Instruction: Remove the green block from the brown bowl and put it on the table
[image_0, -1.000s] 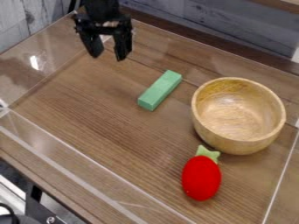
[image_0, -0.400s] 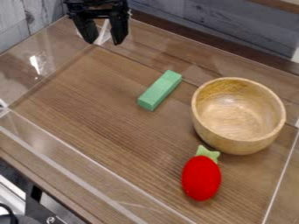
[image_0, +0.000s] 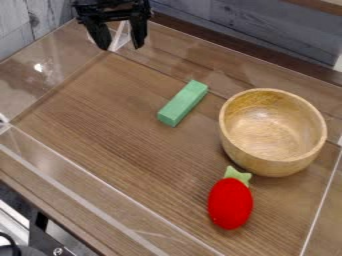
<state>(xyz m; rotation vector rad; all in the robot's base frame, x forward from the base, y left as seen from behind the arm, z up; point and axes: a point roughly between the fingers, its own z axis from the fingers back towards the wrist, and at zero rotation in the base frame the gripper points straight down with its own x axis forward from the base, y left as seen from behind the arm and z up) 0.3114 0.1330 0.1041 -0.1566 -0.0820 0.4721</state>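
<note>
The green block (image_0: 183, 102) lies flat on the table (image_0: 107, 130), a short way left of the brown bowl (image_0: 273, 130). The bowl stands upright at the right and holds nothing. My gripper (image_0: 116, 39) hangs at the far left corner, well above and behind the block. Its two dark fingers are spread apart with nothing between them.
A red strawberry-shaped toy (image_0: 231, 200) with a green top lies near the front, just below the bowl. Low clear acrylic walls (image_0: 40, 60) edge the tabletop on all sides. A grey plank wall runs behind.
The gripper has risen and drifted slightly back toward the far left corner, then held still. The block, the bowl and the toy have not moved.
</note>
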